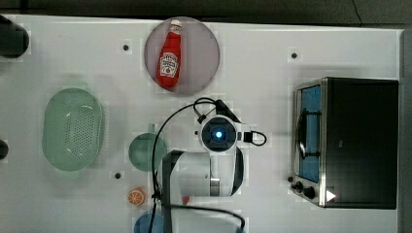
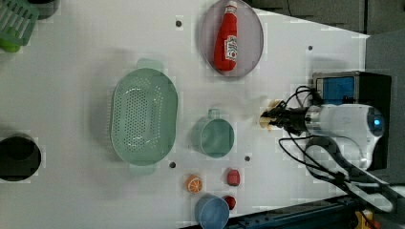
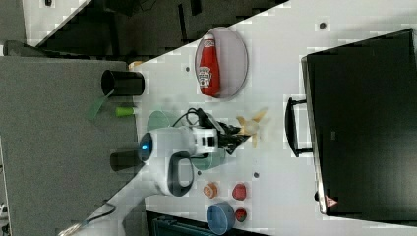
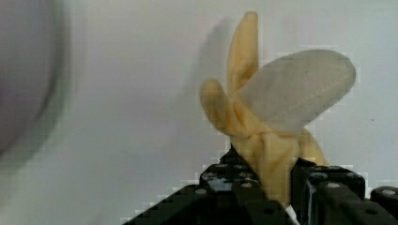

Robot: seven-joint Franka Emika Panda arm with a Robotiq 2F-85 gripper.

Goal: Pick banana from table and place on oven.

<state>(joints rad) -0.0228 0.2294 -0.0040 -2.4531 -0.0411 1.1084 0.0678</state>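
The banana (image 4: 277, 108) is a half-peeled toy, with a pale tip and yellow peel flaps. My gripper (image 4: 274, 183) is shut on its lower part, black fingers (image 4: 324, 187) on both sides. In the left view the banana (image 2: 266, 118) sits at the gripper's (image 2: 276, 117) tip, on or just over the white table (image 2: 71, 119), to the left view's left of the oven (image 2: 341, 87). In the right view the banana (image 3: 251, 125) lies between the gripper (image 3: 237, 135) and the oven's (image 3: 364, 128) door handle. From the top, my wrist (image 1: 219, 134) covers the banana, and the oven (image 1: 362, 141) stands at the top view's right.
A ketchup bottle (image 1: 170, 54) lies on a grey plate (image 1: 204, 48). A green colander (image 1: 72, 128) and a green cup (image 1: 143, 151) sit on the top view's left. An orange slice (image 1: 136, 196), a blue cup (image 2: 211, 212) and red fruit (image 2: 233, 177) lie near the arm's base.
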